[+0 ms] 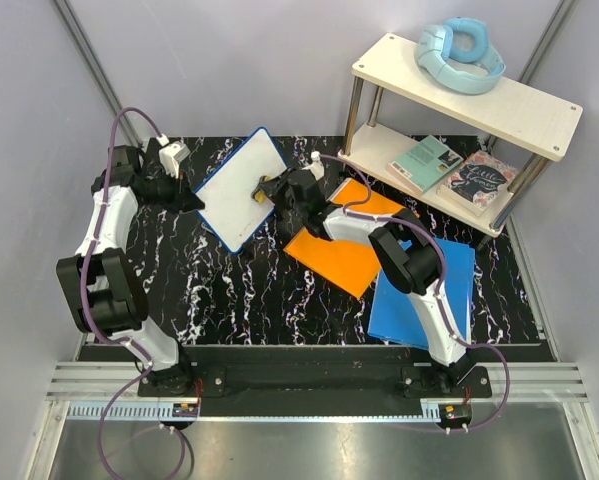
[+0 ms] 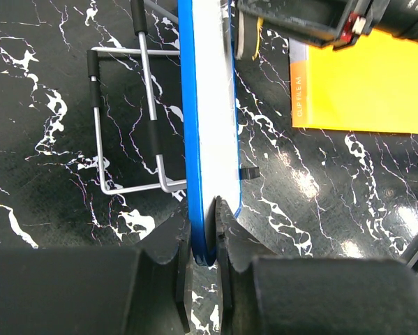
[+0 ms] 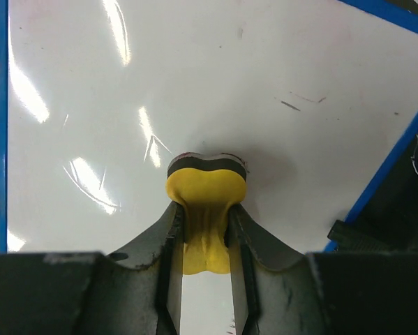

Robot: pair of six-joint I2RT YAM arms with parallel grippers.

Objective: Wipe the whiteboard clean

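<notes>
Principal hazard: the small rectangular whiteboard with a thin blue frame (image 1: 237, 190) is propped on a stand above the black marble-patterned table top (image 1: 229, 290) and gripped by one edge only, so wiping pressure from the far side may pivot it or pull it out of the grip; this would probably drop it toward the bent metal wire stand (image 2: 125, 125) lying to its left in the left wrist view. Secondary hazard: the yellow foam eraser with a dark felt face (image 3: 206, 183) is pinched low on its body and visibly squeezed; a hard sideways stroke may twist it out of the fingers. A few faint grey strokes (image 3: 290, 105) lie in the upper right of the right wrist view, and a stroke pattern stopping short of them would leave the board incompletely cleaned. Pose: the left gripper (image 2: 203, 241) reaches in from the left of the overhead view, jaws clamped on the frame at the board's edge, the board propped up and tilted at upper centre; the right gripper (image 3: 206, 237) extends from the right, jaws closed on the eraser, felt face pressed flat against the white surface near its middle; the flat orange plastic folder (image 1: 344, 240) lies just right of the board.
</notes>
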